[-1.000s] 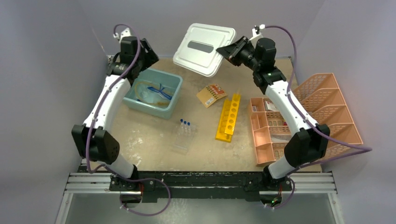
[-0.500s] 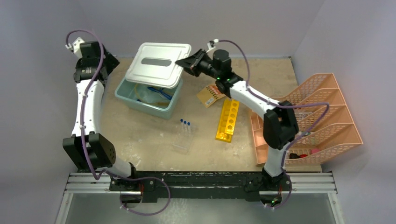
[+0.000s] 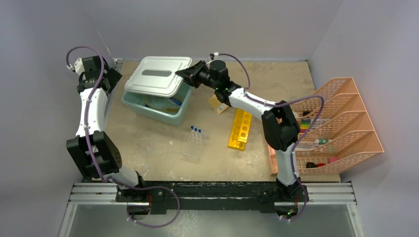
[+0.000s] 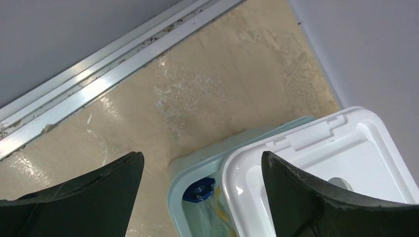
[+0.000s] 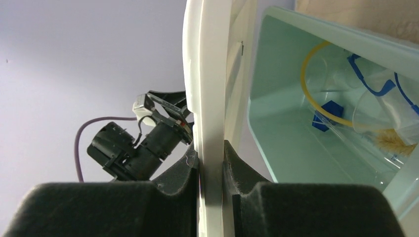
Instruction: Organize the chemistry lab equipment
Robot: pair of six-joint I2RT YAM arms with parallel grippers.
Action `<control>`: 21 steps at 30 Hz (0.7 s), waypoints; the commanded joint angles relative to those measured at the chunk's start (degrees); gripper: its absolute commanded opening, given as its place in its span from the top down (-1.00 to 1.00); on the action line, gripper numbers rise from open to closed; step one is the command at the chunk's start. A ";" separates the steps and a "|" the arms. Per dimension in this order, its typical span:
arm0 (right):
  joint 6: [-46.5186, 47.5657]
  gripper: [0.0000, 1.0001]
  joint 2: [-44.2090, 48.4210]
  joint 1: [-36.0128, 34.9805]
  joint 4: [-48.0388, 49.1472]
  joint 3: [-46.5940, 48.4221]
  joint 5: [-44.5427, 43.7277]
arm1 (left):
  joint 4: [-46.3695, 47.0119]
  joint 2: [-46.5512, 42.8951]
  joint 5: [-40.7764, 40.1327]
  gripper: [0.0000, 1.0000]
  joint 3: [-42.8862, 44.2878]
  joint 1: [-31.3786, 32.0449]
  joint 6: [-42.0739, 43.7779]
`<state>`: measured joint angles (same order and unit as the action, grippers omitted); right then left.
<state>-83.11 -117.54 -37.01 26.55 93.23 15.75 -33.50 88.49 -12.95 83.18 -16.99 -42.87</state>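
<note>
Roughly, I'd call this part done and not near finished. Closest to me, the clear tube rack [image 3: 192, 147] stands loose on the tabletop [image 3: 143, 143] with a few blue-capped tubes [image 3: 196, 131] upright at its far end. Just to its right the two yellow racks [image 3: 241, 127] lie lengthwise, one partly on the other. None of these has been put away. A small orange packet [image 3: 218, 104] lies beyond the yellow racks, half hidden under the right arm. Further back sits the pale teal bin [image 3: 170, 114], and some of the kit is already inside. Through the right wrist view I can make out a clear bag [image 5: 375, 111], a loop of yellow tubing [image 5: 316, 84] and what looks like brush bristles [image 5: 395, 140]. The white lid [image 3: 157, 76] lies tilted across most of the bin but is not seated, and the bin's near side and one corner show uncovered. The right gripper [image 5: 211, 163] is pinching the lid's edge between its pads. At the far left the left gripper [image 4: 201, 158] hangs above the bin's corner with its fingers spread wide, holding nothing. Seating the lid looks like the step in hand, yet the racks and tubes are out here, so I judge a good share of the sorting remains. The pink mesh organiser [image 3: 346, 118] on the right is not part of this.
</note>
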 commanded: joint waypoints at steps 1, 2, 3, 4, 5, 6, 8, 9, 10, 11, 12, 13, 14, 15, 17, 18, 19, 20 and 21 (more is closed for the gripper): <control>-3.67 1.00 0.61 -0.92 6.87 0.46 -0.97 | 4.73 0.19 2.23 -0.78 -2.89 -1.09 -1.69; -4.25 1.00 0.33 -1.03 6.75 0.41 -0.65 | 5.08 0.26 2.31 -0.78 -3.46 -1.20 -1.67; -4.68 1.00 0.17 -1.18 6.85 0.27 -0.18 | 5.22 0.38 2.50 -0.78 -3.84 -1.30 -1.60; -4.91 1.00 -0.01 -1.41 7.08 0.08 0.23 | 5.63 0.61 2.68 -0.78 -4.12 -1.37 -1.47; -4.87 1.00 0.14 -1.64 6.65 -0.20 0.44 | 5.71 0.85 2.93 -0.77 -4.36 -1.49 -1.35; -4.55 1.00 0.44 -1.90 6.00 -0.54 0.55 | 5.83 1.06 3.15 -0.77 -4.43 -1.59 -1.26; -3.83 1.00 0.95 -2.36 5.71 -1.38 1.47 | 6.38 1.47 3.39 -0.76 -4.66 -1.72 -0.96; -3.70 1.00 1.23 -2.61 5.46 -2.03 1.55 | 6.76 1.63 3.71 -0.76 -4.88 -1.80 -0.72; -3.36 0.97 1.58 -2.79 5.23 -2.87 1.42 | 7.30 1.79 4.21 -0.76 -5.15 -1.90 -0.40; -2.54 0.89 1.99 -2.90 5.11 -3.67 1.07 | 8.10 2.04 5.24 -0.76 -5.48 -1.99 0.21; -1.75 0.77 2.38 -3.09 4.42 -4.13 0.45 | 9.00 2.53 7.04 -0.77 -5.33 -2.07 1.20; -0.94 0.67 2.68 -3.14 3.28 -4.50 -0.06 | 9.17 3.42 8.96 -0.77 -4.57 -2.08 2.17; -0.30 0.56 2.88 -3.15 2.95 -4.77 -0.17 | 8.87 4.46 10.20 -0.76 -3.74 -2.08 2.53; 0.04 0.43 3.23 -3.15 1.87 -5.01 -0.34 | 8.48 5.48 11.36 -0.76 -2.82 -2.14 2.81; 0.63 0.22 4.29 -3.11 -0.78 -5.68 -1.01 | 8.03 6.70 12.64 -0.75 -1.92 -2.08 3.29; 0.98 0.15 4.91 -3.10 -2.18 -6.12 -0.96 | 8.05 6.69 12.68 -0.74 -2.03 -2.09 3.44; 1.51 0.06 5.74 -3.15 -3.70 -6.51 -1.31 | 8.43 6.49 12.69 -0.74 -2.38 -2.08 3.79; 2.24 -0.04 6.74 -3.15 -5.07 -6.95 -1.59 | 8.64 6.29 12.69 -0.74 -2.62 -2.08 4.06; 3.00 -0.11 7.71 -3.11 -6.07 -7.56 -2.18 | 8.69 6.38 12.69 -0.74 -2.64 -2.08 4.48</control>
<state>-83.44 -117.21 -40.12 23.75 86.54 15.62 -27.51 95.59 -2.68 78.72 -18.68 -40.91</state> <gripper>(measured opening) 0.498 0.873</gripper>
